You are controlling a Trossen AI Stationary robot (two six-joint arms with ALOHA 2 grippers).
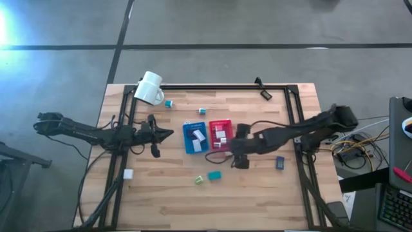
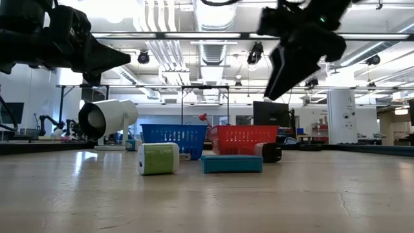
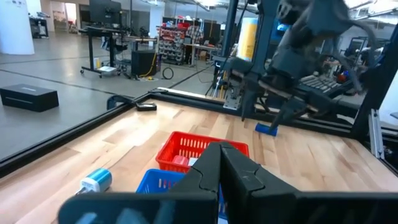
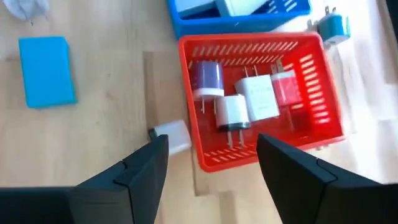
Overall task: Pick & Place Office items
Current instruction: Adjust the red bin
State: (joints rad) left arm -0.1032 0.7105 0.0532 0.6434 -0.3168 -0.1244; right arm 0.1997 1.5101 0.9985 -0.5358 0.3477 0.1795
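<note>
- A white mug (image 1: 150, 88) is lying on its side near the table's (image 1: 257, 193) far left corner.
- A blue tray (image 1: 194, 137) is sitting mid-table, well apart from the mug.
- A red tray (image 1: 220, 134) is sitting just beside the blue tray, farther from the mug.

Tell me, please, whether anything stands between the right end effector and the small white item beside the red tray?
Nothing visible does. The right end effector hangs open above the white item, which lies on bare wood against the red tray.

Red tray (image 4: 320, 118), blue tray (image 1: 190, 145), teal block (image 4: 46, 70)
</note>
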